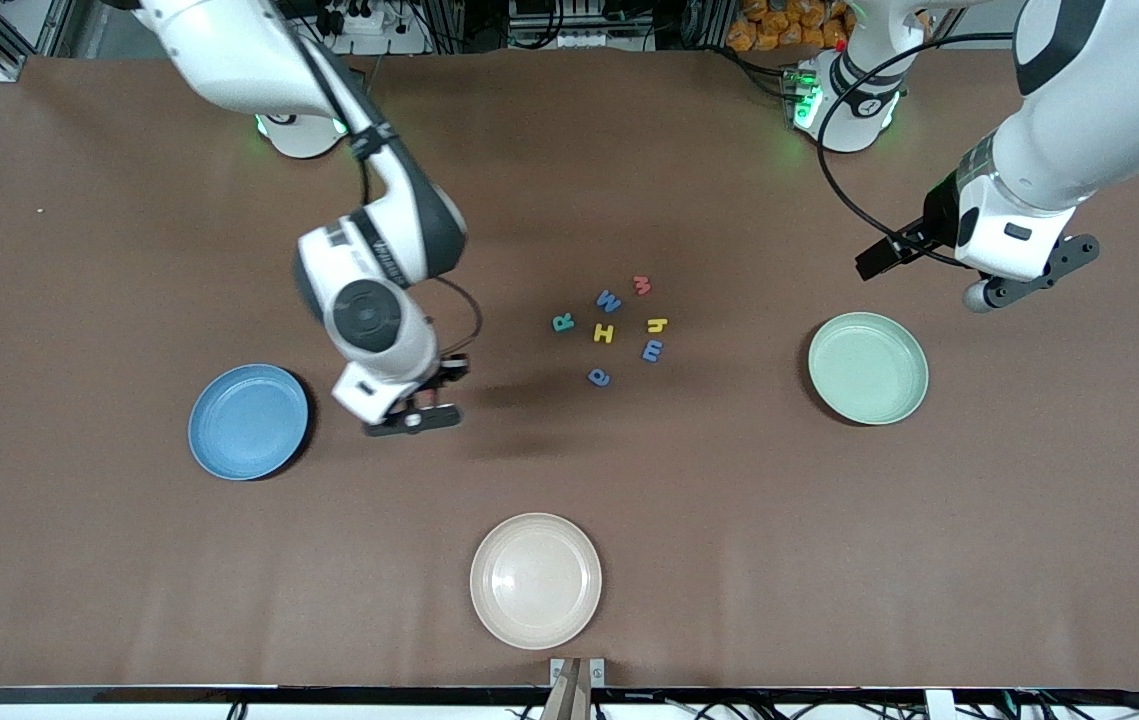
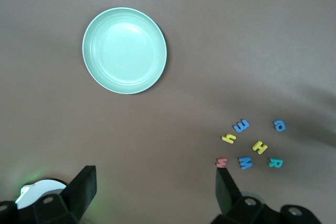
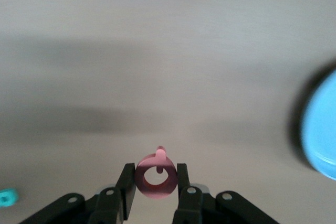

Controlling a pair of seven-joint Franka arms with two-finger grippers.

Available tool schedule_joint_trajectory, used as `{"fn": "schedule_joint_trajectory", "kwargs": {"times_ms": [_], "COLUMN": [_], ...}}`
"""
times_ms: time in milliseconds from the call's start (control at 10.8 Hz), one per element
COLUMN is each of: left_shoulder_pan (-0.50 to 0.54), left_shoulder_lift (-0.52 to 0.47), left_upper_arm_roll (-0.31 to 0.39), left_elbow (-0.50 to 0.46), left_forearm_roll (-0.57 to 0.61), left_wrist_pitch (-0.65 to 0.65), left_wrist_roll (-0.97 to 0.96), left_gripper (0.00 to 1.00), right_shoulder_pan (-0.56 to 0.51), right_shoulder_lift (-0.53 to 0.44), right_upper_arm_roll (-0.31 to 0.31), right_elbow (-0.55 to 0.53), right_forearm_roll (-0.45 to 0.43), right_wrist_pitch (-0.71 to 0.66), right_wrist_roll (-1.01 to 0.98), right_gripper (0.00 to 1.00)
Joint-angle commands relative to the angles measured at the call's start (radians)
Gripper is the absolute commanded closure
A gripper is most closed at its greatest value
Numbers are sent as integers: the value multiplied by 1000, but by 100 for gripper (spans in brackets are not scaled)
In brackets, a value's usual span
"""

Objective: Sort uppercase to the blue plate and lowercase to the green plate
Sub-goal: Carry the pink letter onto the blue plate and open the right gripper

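My right gripper (image 3: 156, 182) is shut on the red Q (image 3: 156, 178) and holds it over bare table between the blue plate (image 1: 249, 421) and the letter cluster. On the table lie the teal R (image 1: 563, 322), blue W (image 1: 609, 300), yellow H (image 1: 604, 333), red w (image 1: 642, 285), yellow h (image 1: 657, 324), blue e (image 1: 652, 350) and the blue rounded letter (image 1: 599, 376). The green plate (image 1: 868, 367) is bare. My left gripper (image 2: 156, 190) is open and empty, up near the green plate at the left arm's end.
A beige plate (image 1: 535, 580) sits near the table's front edge, nearer the camera than the letters. The blue plate's rim shows in the right wrist view (image 3: 323, 135). The green plate (image 2: 124, 51) and the letters show in the left wrist view.
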Motion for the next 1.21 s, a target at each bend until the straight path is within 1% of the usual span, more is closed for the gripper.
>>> {"fn": "schedule_joint_trajectory", "kwargs": {"times_ms": [0, 93, 279, 465, 558, 651, 744, 929, 1115], "left_shoulder_pan": [18, 18, 10, 10, 10, 9, 6, -8, -57], "left_shoulder_lift": [-19, -19, -19, -13, -11, -4, 12, 57, 108], "left_upper_arm_roll": [-12, -12, -20, -95, -124, -146, -161, -189, -189], "left_elbow": [-28, -36, -68, -118, -147, -170, -196, -214, -214], "left_forearm_roll": [-13, -13, -24, -23, -23, -23, -23, -18, -10], "left_wrist_pitch": [26, 32, 80, 181, 230, 270, 313, 380, 428], "left_wrist_roll": [-15, -17, -47, -147, -185, -211, -225, -293, -375], "left_gripper": [0, 0, 0, 0, 0, 0, 0, 0, 0], "right_shoulder_pan": [-160, -235, -339, -412, -442, -452, -463, -461, -446], "right_shoulder_lift": [-31, -29, -23, -8, 4, 12, 3, -32, -127], "right_upper_arm_roll": [12, 12, 12, 12, 12, 12, 12, 13, 13], "right_elbow": [-83, -100, -100, -100, -101, -101, -104, -106, -106], "right_forearm_roll": [-12, -12, -11, -12, -11, -11, -12, -3, -3], "right_wrist_pitch": [1, 7, 27, 73, 91, 93, 83, 55, 24], "right_wrist_roll": [-63, -127, -203, -273, -306, -317, -317, -303, -314], "right_gripper": [100, 100, 100, 100, 89, 21, 0, 0, 0]}}
